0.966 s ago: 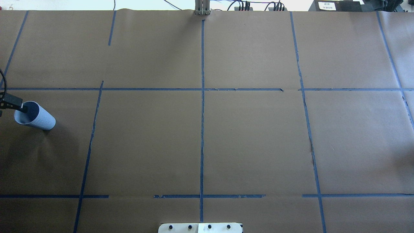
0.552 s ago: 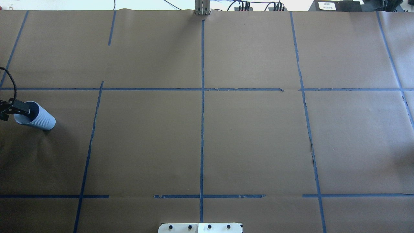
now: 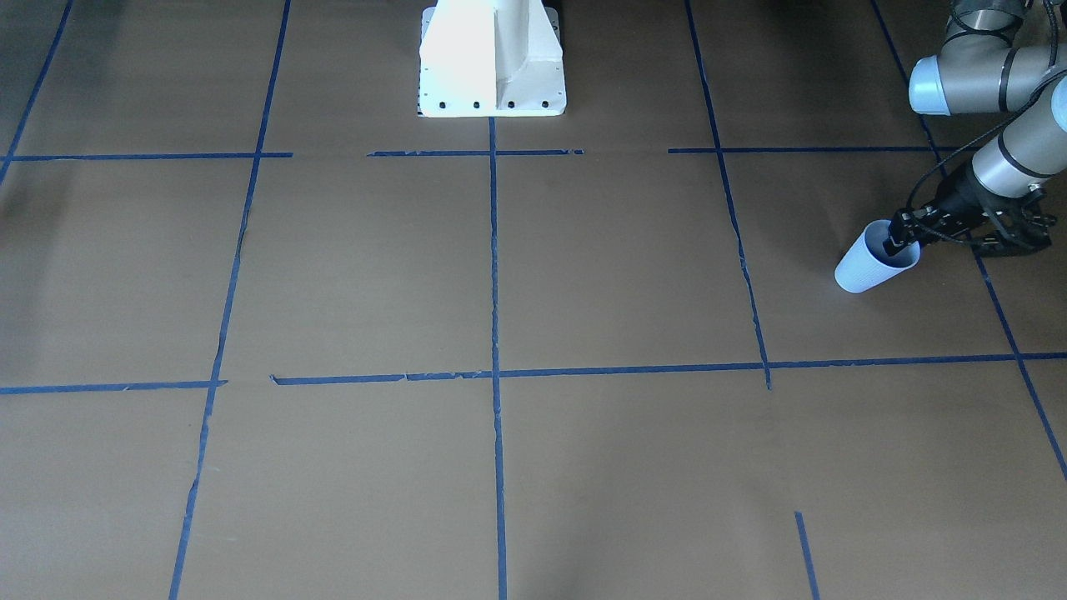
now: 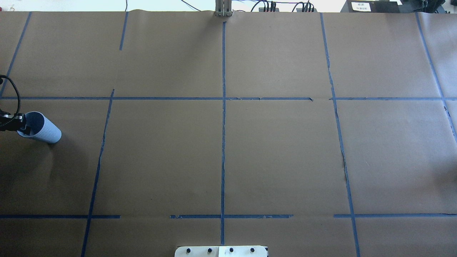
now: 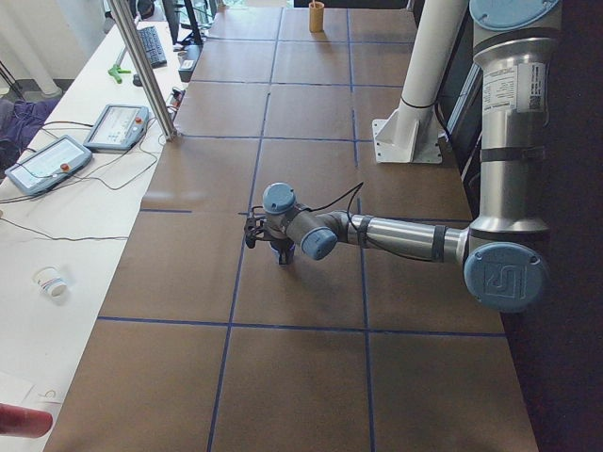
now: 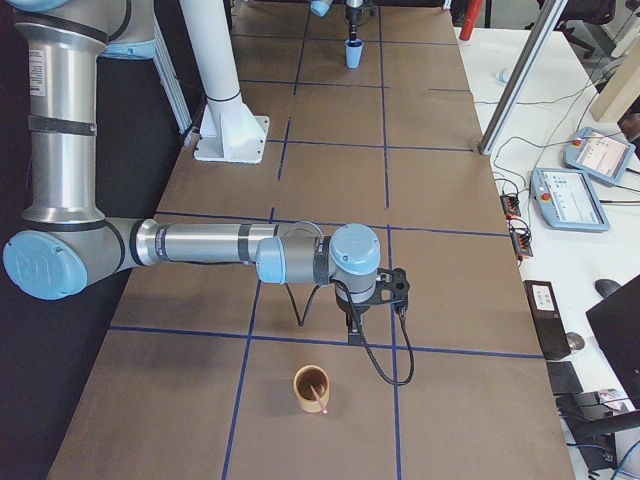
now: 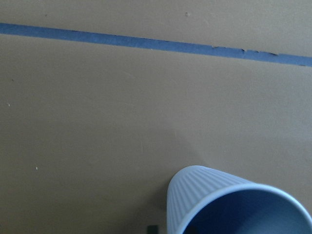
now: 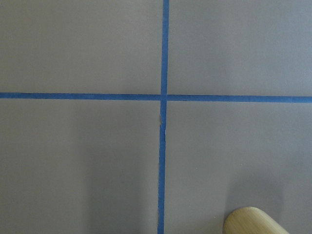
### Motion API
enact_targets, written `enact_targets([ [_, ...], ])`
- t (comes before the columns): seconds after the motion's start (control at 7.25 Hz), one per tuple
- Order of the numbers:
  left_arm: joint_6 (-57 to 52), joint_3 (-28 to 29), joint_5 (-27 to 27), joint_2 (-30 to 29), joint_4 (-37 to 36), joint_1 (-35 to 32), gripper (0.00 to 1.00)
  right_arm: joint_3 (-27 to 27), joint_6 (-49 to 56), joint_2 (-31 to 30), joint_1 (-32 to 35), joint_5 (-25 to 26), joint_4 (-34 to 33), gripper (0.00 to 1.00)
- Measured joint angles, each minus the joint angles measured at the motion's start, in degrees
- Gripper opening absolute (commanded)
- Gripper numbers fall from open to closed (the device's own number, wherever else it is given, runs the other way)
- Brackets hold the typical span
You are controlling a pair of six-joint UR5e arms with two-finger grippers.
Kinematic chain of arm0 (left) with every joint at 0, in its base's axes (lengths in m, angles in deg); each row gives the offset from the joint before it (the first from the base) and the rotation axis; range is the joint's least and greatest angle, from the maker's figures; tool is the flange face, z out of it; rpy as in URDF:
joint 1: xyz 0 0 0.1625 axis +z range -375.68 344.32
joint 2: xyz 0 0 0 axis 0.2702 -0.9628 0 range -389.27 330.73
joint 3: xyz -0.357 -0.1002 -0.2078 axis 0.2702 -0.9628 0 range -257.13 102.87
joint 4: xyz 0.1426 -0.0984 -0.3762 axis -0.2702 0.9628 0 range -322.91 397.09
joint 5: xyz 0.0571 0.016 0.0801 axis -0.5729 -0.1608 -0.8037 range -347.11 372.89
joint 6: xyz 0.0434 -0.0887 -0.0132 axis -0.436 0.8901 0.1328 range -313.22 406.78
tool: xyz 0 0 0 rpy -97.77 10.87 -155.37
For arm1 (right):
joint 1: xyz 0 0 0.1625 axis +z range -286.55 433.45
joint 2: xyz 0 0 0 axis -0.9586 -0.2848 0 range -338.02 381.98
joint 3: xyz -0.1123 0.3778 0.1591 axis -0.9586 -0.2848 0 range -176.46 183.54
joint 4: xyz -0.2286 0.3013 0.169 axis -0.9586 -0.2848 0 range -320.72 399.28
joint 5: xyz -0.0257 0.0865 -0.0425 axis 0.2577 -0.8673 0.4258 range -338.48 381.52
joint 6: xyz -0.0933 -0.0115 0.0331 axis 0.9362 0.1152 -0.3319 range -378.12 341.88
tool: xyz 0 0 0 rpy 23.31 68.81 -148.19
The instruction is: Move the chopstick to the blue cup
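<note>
The blue cup (image 3: 867, 268) stands at the table's far left in the overhead view (image 4: 46, 132); its ribbed wall fills the bottom of the left wrist view (image 7: 214, 195). My left gripper (image 3: 896, 242) has its black fingertips at the cup's rim, also seen in the overhead view (image 4: 22, 125); it is partly open and closing. A thin reddish chopstick (image 6: 319, 398) leans in a tan cup (image 6: 310, 390). My right gripper (image 6: 352, 335) hangs just beyond that cup; I cannot tell its state. No chopstick shows in the blue cup.
The tan cup's edge shows at the bottom of the right wrist view (image 8: 253, 222). The robot's white base (image 3: 492, 58) stands at the table's middle edge. Brown paper with blue tape lines covers the table.
My left gripper has moved down at the blue cup's rim and begun to close. The cup has not moved.
</note>
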Motion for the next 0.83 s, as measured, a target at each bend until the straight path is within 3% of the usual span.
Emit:
enact_targets([
  [0.28, 0.2, -4.5, 1.0, -0.1, -2.6, -0.2, 0.00, 0.0, -0.1, 0.0, 0.0, -0.1, 0.1, 1.00],
  [0.41, 0.3, -9.1, 2.1, -1.3, -8.9, -0.4, 0.00, 0.2, -0.2, 0.5, 0.0, -0.2, 0.1, 1.00],
  [0.55, 0.5, -13.9, 2.6, -4.9, -18.6, -0.4, 0.00, 0.4, -0.3, 1.3, 0.0, -0.3, 0.1, 1.00],
  [0.83, 9.0, -18.6, 2.6, -19.5, -36.4, 2.2, 0.00, 0.0, -0.3, 1.6, 0.0, -0.5, 0.0, 1.00],
])
